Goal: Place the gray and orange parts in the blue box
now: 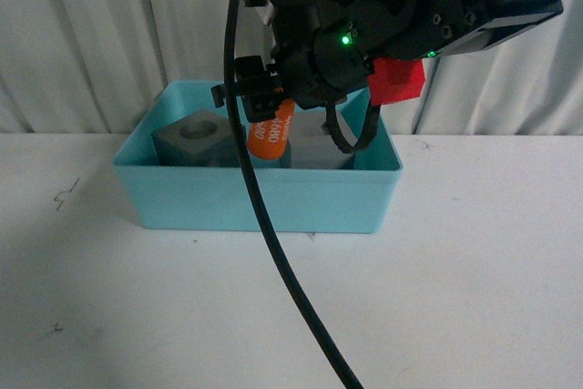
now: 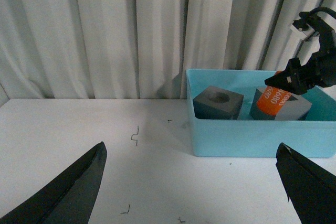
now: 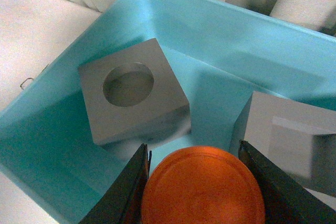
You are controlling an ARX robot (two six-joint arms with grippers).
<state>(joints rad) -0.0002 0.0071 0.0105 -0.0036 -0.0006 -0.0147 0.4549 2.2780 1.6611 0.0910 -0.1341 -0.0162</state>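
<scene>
The blue box stands on the white table near the curtain. Inside it lie a gray cube with a round recess on the left and a second gray cube on the right. My right gripper hangs over the box, shut on the orange cylinder, which hangs tilted between the two cubes. In the right wrist view the orange cylinder fills the gap between the fingers, above the round-recess cube and the other cube. My left gripper is open above bare table, short of the blue box.
A black cable hangs from the right arm across the front of the box down to the near table edge. White curtains close off the back. Small dark marks dot the table.
</scene>
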